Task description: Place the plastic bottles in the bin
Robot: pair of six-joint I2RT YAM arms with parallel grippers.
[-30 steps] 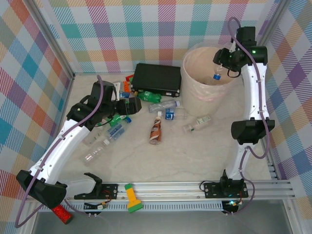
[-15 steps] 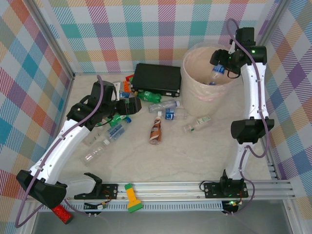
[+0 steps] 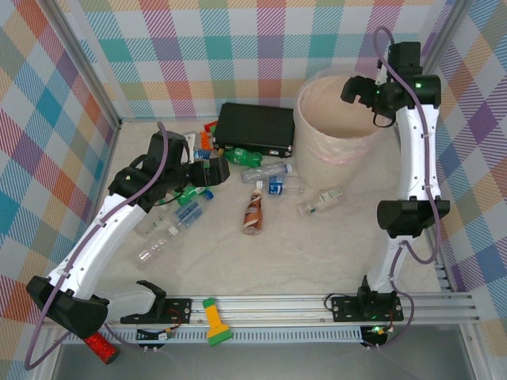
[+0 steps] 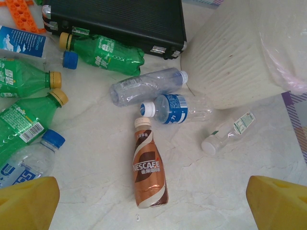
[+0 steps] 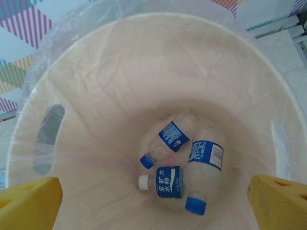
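Right claw (image 3: pixel 356 93) wide apart, empty, over bin (image 3: pixel 314 120) | left claw (image 3: pixel 207 172) wide apart, empty, above plastic bottles (image 4: pixel 144 87)

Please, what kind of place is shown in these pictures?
Probably a robot test cell, not a home: plaid-patterned walls enclose a pale tabletop, and two robot arms are bolted to an aluminium rail at its near edge.
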